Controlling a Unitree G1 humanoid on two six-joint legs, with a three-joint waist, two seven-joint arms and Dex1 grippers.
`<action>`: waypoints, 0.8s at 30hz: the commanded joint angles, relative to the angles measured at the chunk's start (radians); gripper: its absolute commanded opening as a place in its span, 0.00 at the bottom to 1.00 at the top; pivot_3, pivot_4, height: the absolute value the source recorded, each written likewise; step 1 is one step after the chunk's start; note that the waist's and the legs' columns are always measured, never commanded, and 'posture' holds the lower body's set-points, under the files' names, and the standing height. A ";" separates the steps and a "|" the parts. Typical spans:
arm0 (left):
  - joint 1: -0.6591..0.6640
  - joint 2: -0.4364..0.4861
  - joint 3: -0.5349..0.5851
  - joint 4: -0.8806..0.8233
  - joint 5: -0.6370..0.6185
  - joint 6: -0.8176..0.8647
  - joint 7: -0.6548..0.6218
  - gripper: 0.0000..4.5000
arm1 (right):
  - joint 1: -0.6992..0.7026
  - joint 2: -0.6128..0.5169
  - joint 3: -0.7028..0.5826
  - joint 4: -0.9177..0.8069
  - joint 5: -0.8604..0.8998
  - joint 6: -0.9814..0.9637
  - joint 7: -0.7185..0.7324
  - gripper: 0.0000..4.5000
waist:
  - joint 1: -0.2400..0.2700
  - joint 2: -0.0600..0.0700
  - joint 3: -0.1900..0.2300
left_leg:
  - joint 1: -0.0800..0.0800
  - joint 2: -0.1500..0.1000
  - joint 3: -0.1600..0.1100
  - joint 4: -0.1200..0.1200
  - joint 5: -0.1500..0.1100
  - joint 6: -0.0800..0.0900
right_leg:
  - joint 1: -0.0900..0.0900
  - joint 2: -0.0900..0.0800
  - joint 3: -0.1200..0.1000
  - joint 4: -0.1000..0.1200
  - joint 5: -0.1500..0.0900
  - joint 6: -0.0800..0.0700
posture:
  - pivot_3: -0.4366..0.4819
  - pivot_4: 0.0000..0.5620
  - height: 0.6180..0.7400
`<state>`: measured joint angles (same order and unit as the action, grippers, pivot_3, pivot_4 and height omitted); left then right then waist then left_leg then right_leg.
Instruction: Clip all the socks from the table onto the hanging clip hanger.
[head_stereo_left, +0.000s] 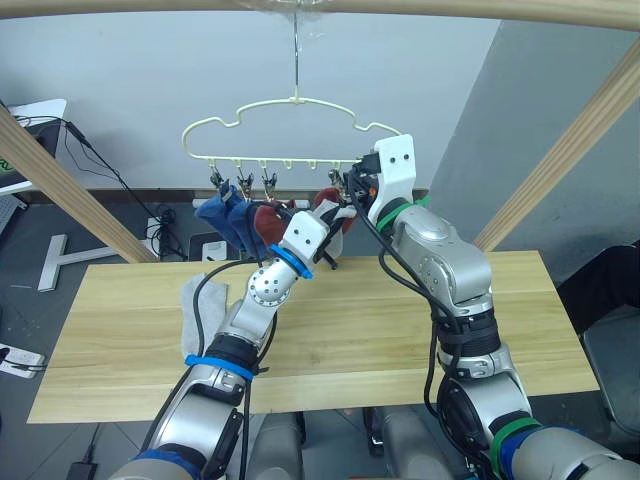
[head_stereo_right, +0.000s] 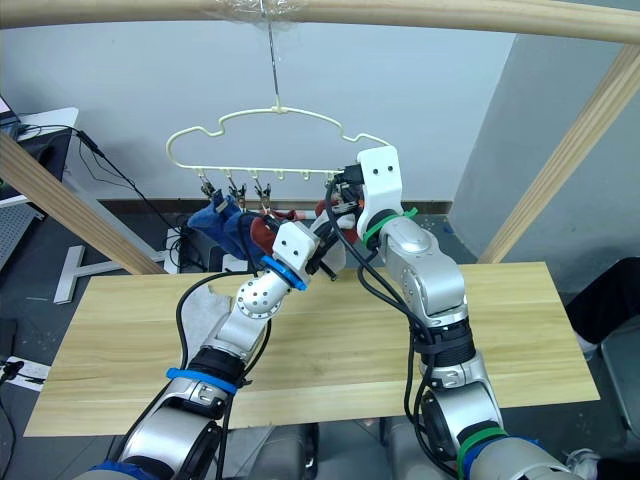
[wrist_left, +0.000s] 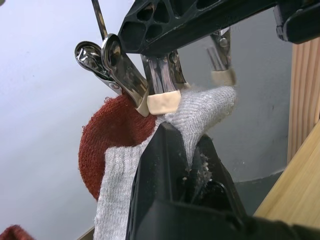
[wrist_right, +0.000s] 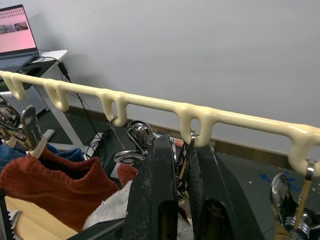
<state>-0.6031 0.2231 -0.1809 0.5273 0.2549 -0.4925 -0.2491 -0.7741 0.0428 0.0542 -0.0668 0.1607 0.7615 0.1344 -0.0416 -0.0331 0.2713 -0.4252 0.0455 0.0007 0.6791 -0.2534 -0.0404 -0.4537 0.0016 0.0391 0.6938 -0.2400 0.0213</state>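
**Fifth sock at the clip; one left on the table**

Two blue knit socks (head_stereo_left: 225, 218) and two rust-red knit socks (head_stereo_left: 266, 216) are seen hanging from the thin pale yellow wire clip hanger (head_stereo_left: 290, 132). A light grey knit sock (wrist_left: 197, 112) is pinched between the fingers of the left gripper (wrist_left: 192, 160) and is held up at a small metal clip (wrist_left: 159, 80). That clip is pinched by the right gripper (wrist_right: 182, 165), its fingers pressed close around it. A second light grey sock (head_stereo_left: 195, 305) is found lying on the light plank table (head_stereo_left: 500, 330). The task is judged mostly complete: one clipping under way, one outstanding.
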 joint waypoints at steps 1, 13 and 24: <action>-0.022 -0.005 0.014 -0.026 -0.017 -0.020 0.019 0.00 | -0.010 0.009 -0.008 -0.047 0.022 0.009 0.000 0.07 | 0.000 0.000 0.000 | 0.000 0.000 0.000 0.000 0.000 0.000 | 0.000 0.000 0.000 0.000 0.000 0.000 | 0.43 0.42 0.76; -0.024 -0.015 0.002 -0.034 -0.045 -0.003 -0.023 0.00 | -0.016 0.019 -0.050 -0.071 0.051 0.041 -0.014 0.77 | 0.000 0.000 0.000 | 0.000 0.000 0.000 0.000 0.000 0.000 | 0.000 0.000 0.000 0.000 0.000 0.000 | 0.43 0.44 0.76; 0.041 -0.005 -0.001 -0.121 -0.194 0.092 -0.226 0.57 | 0.065 -0.086 0.018 -0.258 0.040 0.122 0.027 0.78 | 0.000 0.000 0.000 | -0.001 0.000 -0.001 0.000 0.000 0.000 | 0.000 0.000 -0.001 -0.002 0.000 0.000 | 0.43 0.44 0.76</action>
<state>-0.5726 0.2176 -0.1790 0.4679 0.1051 -0.4132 -0.4291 -0.7156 -0.0339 0.0597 -0.2468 0.1989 0.8776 0.1487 -0.0417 -0.0331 0.2714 -0.4262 0.0453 0.0000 0.6788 -0.2535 -0.0404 -0.4537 0.0016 0.0386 0.6919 -0.2401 0.0215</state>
